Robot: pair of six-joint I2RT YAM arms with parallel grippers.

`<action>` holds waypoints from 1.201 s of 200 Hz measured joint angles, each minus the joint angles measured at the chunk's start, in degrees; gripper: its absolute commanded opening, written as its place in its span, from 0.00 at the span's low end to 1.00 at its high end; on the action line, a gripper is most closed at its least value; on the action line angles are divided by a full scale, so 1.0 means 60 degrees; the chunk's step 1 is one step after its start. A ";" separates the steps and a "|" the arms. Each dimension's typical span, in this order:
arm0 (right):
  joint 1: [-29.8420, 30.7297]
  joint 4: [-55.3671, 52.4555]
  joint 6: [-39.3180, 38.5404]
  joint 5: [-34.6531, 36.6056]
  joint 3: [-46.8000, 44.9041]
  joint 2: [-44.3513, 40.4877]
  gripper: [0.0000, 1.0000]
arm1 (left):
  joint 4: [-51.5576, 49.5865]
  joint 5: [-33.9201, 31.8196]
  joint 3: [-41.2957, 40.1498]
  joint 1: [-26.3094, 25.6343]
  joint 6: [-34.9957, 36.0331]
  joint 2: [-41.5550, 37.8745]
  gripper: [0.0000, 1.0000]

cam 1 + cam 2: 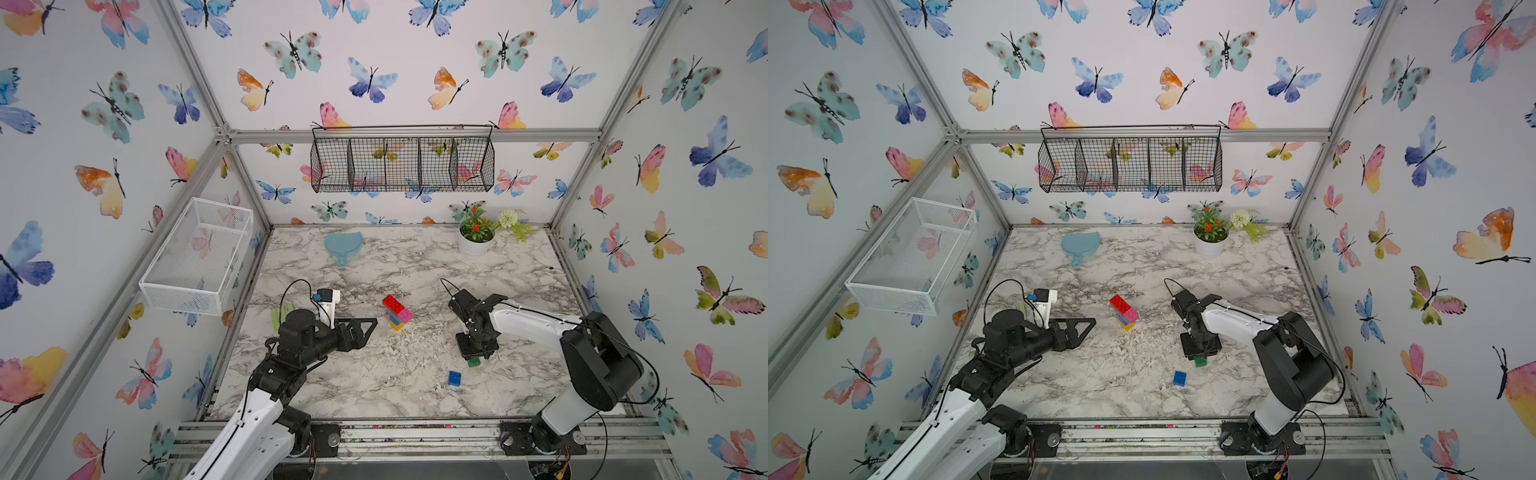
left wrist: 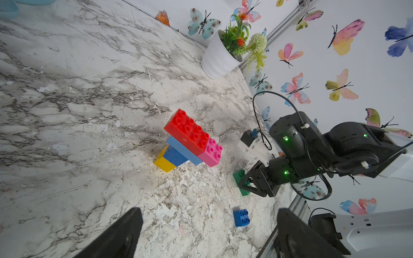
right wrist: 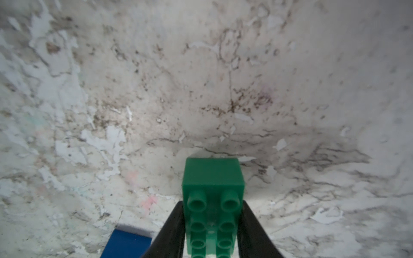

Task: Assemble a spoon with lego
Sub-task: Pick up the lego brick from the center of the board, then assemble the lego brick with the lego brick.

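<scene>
Spoon stands half-built on the desk, well apart from the pot. Right gripper is clamped on the green brick, farther from the pot; left gripper gapes empty. Next, the brick likely needs lifting and pressing squarely onto the head.

Bright, even light in both top views; frame rails bow toward the edges. Right wrist view is soft: the desk blurs outward, grey shadow right of the green brick.
</scene>
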 measured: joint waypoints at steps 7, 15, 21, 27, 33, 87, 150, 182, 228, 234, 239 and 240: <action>0.0000 0.0015 -0.0022 0.0000 0.0000 0.0000 0.34 | 0.0000 0.0000 -0.0007 0.0000 0.0000 -0.0004 0.96; 0.0000 0.0029 -0.0025 -0.0004 0.0000 0.0000 0.30 | 0.0000 0.0000 -0.0018 0.0000 0.0000 -0.0011 0.96; 0.0000 0.0036 -0.0040 0.0000 0.0000 0.0000 0.25 | -0.0004 0.0000 -0.0018 0.0000 0.0000 -0.0011 0.96; 0.0000 0.0040 -0.0025 -0.0011 0.0004 -0.0004 0.20 | -0.0004 0.0000 -0.0018 0.0000 0.0000 -0.0007 0.96; 0.0000 0.0036 -0.0047 -0.0004 0.0011 -0.0004 0.16 | -0.0004 0.0000 -0.0018 0.0000 0.0000 -0.0011 0.96; 0.0000 -0.0736 -0.0725 0.0131 0.1545 -0.0004 0.02 | 0.0007 0.0000 -0.0062 0.0004 0.0004 -0.0018 0.96; 0.0004 -0.1410 -0.2976 -0.0455 0.6524 0.0798 0.02 | -0.0069 -0.0251 -0.0747 0.0029 -0.0317 -0.0474 0.97; 0.0240 -0.1719 -0.3614 -0.0991 0.7752 0.1858 0.02 | -0.0076 -0.0674 -0.1056 0.0044 -0.0867 -0.0714 0.97; 0.0991 -0.2233 -0.3963 -0.1297 0.8735 0.2973 0.02 | -0.0102 -0.0860 -0.1428 0.0066 -0.1209 -0.0798 0.97; 0.1089 -0.2320 -0.4000 -0.1304 0.8881 0.3056 0.02 | -0.0109 -0.0863 -0.1453 0.0062 -0.1231 -0.0827 0.97; 0.1169 -0.2382 -0.4033 -0.1304 0.9016 0.3118 0.02 | -0.0124 -0.0871 -0.1472 0.0066 -0.1242 -0.0856 0.97; 0.1177 -0.2393 -0.4033 -0.1304 0.9034 0.3126 0.02 | -0.0124 -0.0871 -0.1472 0.0066 -0.1242 -0.0856 0.97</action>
